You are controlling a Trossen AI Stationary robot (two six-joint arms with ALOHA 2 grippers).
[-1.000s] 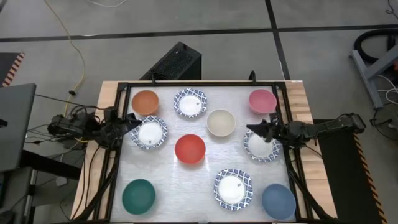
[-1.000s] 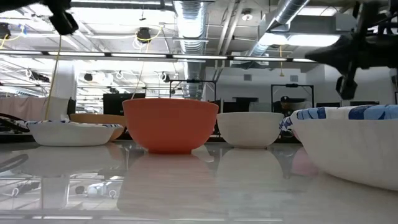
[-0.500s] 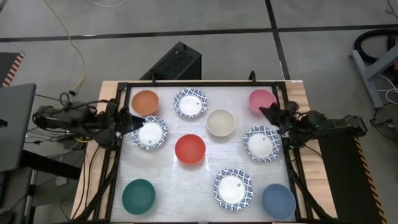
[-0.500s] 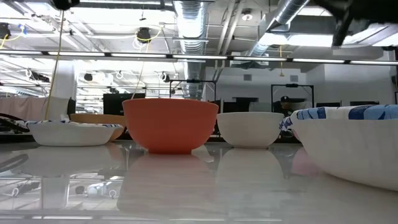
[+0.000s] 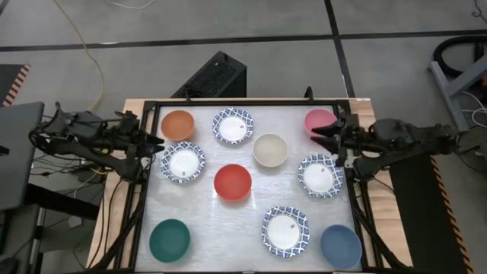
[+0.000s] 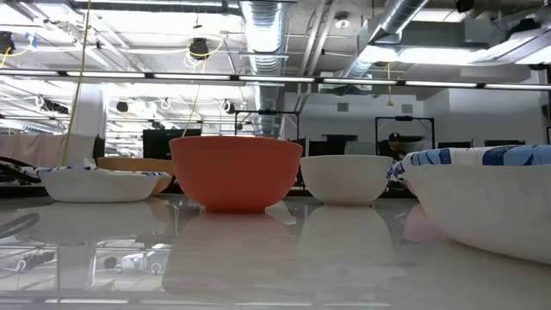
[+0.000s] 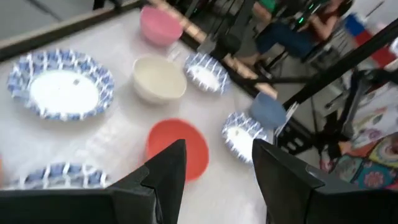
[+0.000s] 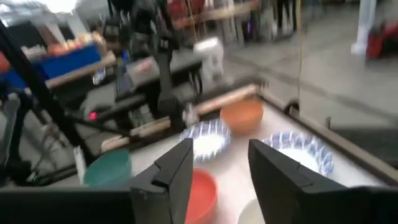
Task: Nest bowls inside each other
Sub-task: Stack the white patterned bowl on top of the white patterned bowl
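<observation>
My left gripper point(image 5: 156, 142) has risen a little since a second ago, still at the rim of the patterned bowl point(image 5: 183, 162) it hung over; its fingers stand apart and hold nothing. My right gripper point(image 5: 318, 133) has left the patterned bowl point(image 5: 320, 176) on the right and now sits by the pink bowl point(image 5: 320, 122), fingers spread and empty where they were nearly closed before.

I can read no writing or labels anywhere.

From above, left to right, all ten bowls sit apart on the white table point(image 5: 228, 221), none nested: teal bowl point(image 5: 169, 239), orange bowl point(image 5: 178, 125), a patterned one at the back point(image 5: 233, 126), red bowl point(image 5: 232, 183), cream bowl point(image 5: 270, 150), a front patterned one point(image 5: 285, 230), blue bowl point(image 5: 340, 246).

The low view shows neither arm, but the red bowl, the cream bowl and a patterned rim close up; my left wrist view alone shows a seated person point(image 7: 298, 28) beyond the table.
</observation>
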